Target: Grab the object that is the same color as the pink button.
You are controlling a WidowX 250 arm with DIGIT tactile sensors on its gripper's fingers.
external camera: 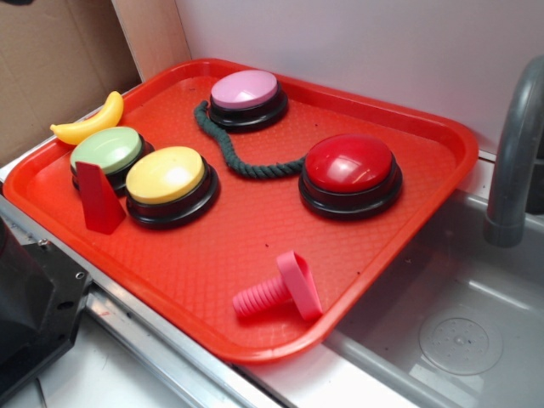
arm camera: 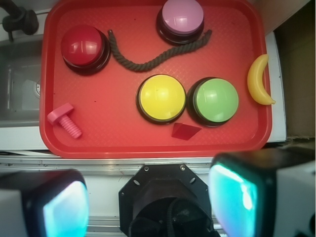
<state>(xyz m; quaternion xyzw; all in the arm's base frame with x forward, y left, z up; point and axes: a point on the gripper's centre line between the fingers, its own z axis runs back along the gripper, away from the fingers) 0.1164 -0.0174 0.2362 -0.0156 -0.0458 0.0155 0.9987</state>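
A: Where is the pink bolt [external camera: 276,291] lying?

B: It is lying on its side near a corner of the red tray [arm camera: 118,138], on the side next to the sink [external camera: 459,340], with nothing touching it. Its flat head is pointing toward the tray's rim.

A: And the pink button [arm camera: 182,18]?

B: It is sitting at the far edge of the tray, well apart from the bolt, with a dark rope [arm camera: 148,61] curling around its base toward the red button [arm camera: 84,47].

A: What is the end effector [arm camera: 148,207] doing?

B: It is hanging off the tray, its 2 fingers [arm camera: 237,197] standing wide apart and gripping nothing.
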